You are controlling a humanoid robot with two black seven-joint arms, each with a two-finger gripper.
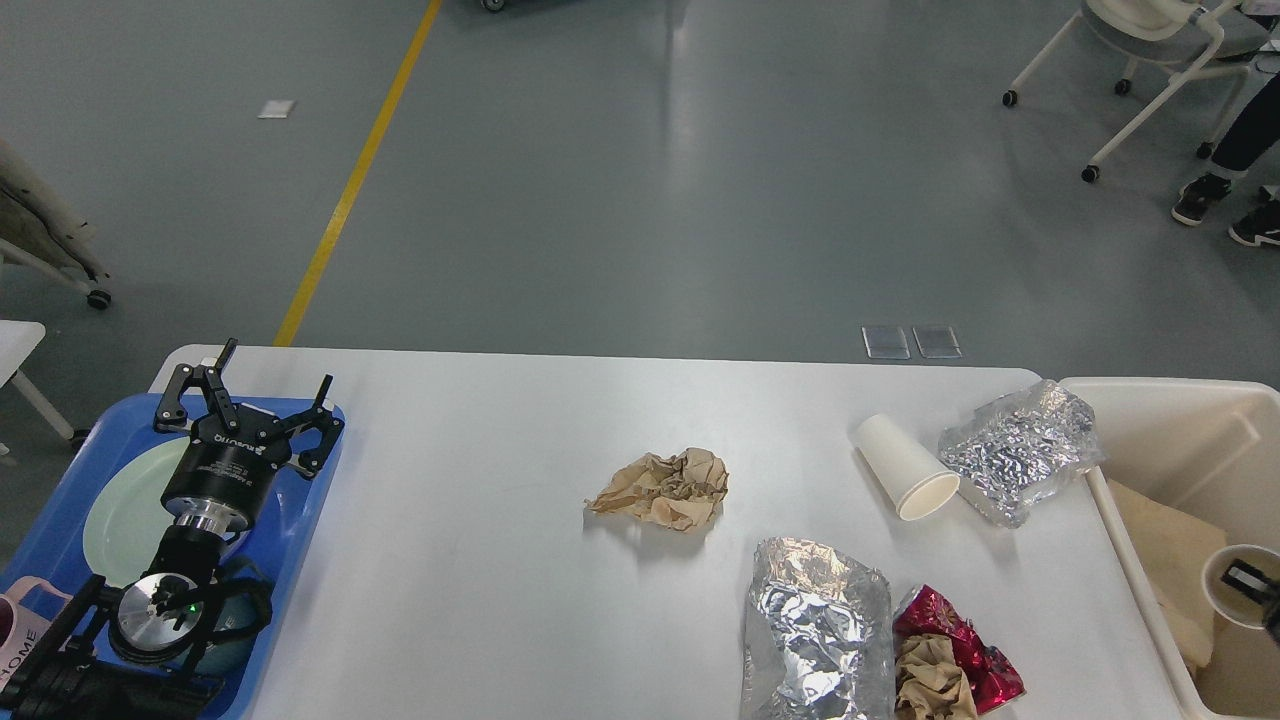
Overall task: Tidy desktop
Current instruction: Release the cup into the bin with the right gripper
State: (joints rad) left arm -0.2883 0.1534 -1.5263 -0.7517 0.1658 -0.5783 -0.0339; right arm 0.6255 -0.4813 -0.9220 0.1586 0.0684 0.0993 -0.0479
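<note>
White matte desktop (480,560) holds litter right of centre – nearest the right gripper (1262,592), grasping a white paper cup (1232,588) over the beige bin (1170,420); left gripper (250,395) spread, far off

Bright, even overhead light, sharp focus overall. Soft short shadows fell toward the near side of the crumpled brown paper (662,488) on the desktop (480,560). Broad pale glare streaked the grey floor (690,150) beyond the paper. Foil (1018,450) right of the paper sparkled. No motion blur, slight wide-angle stretch at edges.
</note>
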